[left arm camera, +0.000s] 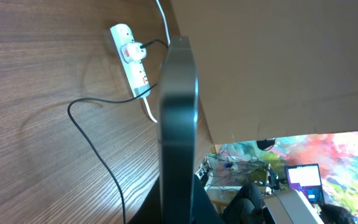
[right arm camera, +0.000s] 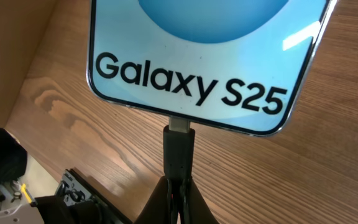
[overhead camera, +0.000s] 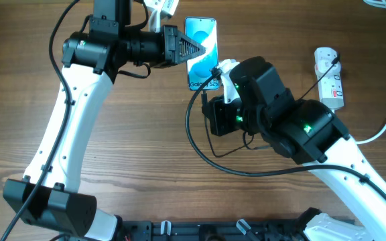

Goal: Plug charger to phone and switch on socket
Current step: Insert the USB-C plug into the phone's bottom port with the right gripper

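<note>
wooden table (overhead camera: 146, 134): charger tip at the phone's port, socket not yet switched.
right gripper (right arm camera: 179, 190) is pinched narrow on the charger (right arm camera: 179, 146), in line with the long axis of the phone (right arm camera: 197, 62), tip touching its lettered end; seating unclear. left gripper (overhead camera: 196, 48) clamps the phone's side. socket (overhead camera: 330, 77) lies well apart, nearer the right arm.
</note>
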You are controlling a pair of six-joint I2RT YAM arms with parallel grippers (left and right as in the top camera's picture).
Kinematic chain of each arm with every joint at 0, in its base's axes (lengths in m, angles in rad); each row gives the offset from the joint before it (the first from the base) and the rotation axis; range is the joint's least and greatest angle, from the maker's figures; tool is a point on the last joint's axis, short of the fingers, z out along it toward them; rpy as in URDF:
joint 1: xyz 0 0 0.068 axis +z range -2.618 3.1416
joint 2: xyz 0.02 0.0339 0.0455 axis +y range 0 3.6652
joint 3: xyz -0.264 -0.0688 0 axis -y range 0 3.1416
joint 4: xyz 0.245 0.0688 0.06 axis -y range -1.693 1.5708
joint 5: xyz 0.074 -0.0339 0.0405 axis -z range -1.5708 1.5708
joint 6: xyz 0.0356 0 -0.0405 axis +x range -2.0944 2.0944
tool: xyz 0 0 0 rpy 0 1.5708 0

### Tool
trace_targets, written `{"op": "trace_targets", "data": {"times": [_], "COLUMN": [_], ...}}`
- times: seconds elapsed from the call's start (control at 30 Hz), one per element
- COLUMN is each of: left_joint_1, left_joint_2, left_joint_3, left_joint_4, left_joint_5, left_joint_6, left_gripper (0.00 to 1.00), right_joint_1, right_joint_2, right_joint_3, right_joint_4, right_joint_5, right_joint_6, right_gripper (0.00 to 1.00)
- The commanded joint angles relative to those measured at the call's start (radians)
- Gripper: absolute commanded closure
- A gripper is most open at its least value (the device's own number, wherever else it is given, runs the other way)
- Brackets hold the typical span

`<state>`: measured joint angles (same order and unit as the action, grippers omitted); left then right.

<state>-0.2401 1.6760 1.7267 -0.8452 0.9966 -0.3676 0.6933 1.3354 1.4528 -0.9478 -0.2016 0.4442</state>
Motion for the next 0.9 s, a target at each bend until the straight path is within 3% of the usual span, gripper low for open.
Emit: {"op": "trace_targets", "data": {"times": [0.0,0.4,0.87], "left_joint_1": [0.003,0.003,0.003], "left_joint_2": [0.001,0.001,0.001], "left_joint_3": [0.006,0.006,0.006], "left_joint_4": [0.001,-0.017,-0.043], "left_joint_5": [0.047,0.051,0.051], "left_joint_6": [0.013,0.013,0.023], "left_gripper": [0.96,0.96,0.96], "right_joint_1": [0.003,0.003,-0.001], "right_joint_2": [-0.021,-0.021,-0.021], "right_joint_3": [0.009,0.009,0.041], "right_joint_4": [0.006,0.039,0.069], "right_joint_5": [-0.001,0.044,0.058], "right_joint_6": [0.003,0.056,-0.005], "right_gripper": [0.96,0.96,0.96]}}
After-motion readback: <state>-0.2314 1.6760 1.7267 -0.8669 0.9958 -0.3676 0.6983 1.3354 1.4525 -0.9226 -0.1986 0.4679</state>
